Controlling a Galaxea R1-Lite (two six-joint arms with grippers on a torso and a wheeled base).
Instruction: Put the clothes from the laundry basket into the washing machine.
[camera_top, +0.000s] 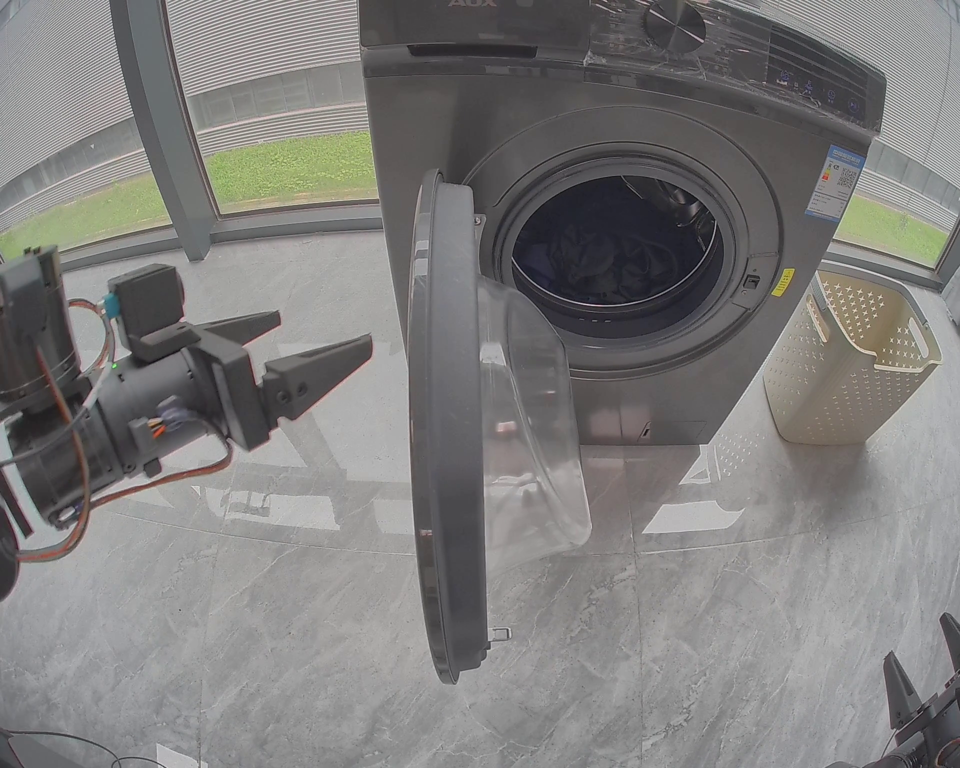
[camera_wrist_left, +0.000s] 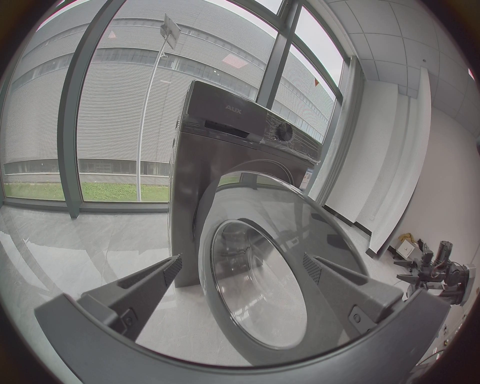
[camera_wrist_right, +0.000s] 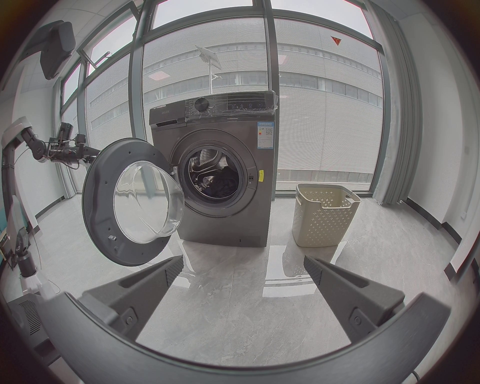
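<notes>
The grey washing machine (camera_top: 640, 120) stands ahead with its round door (camera_top: 445, 430) swung wide open toward me. Dark clothes (camera_top: 610, 255) lie in the drum, and show as well in the right wrist view (camera_wrist_right: 222, 182). The cream laundry basket (camera_top: 850, 360) stands on the floor right of the machine; the part of its inside I see is bare perforated wall. My left gripper (camera_top: 324, 330) is open and held just left of the door's edge; the door (camera_wrist_left: 260, 280) sits right before its fingers. My right gripper (camera_top: 920, 660) is open, low at the near right, well back from the basket (camera_wrist_right: 322, 215).
Glass window walls run behind the machine and a pillar (camera_top: 165, 120) stands at the back left. Grey tiled floor (camera_top: 700, 620) lies open between me and the machine. The open door juts into the space in front of the drum.
</notes>
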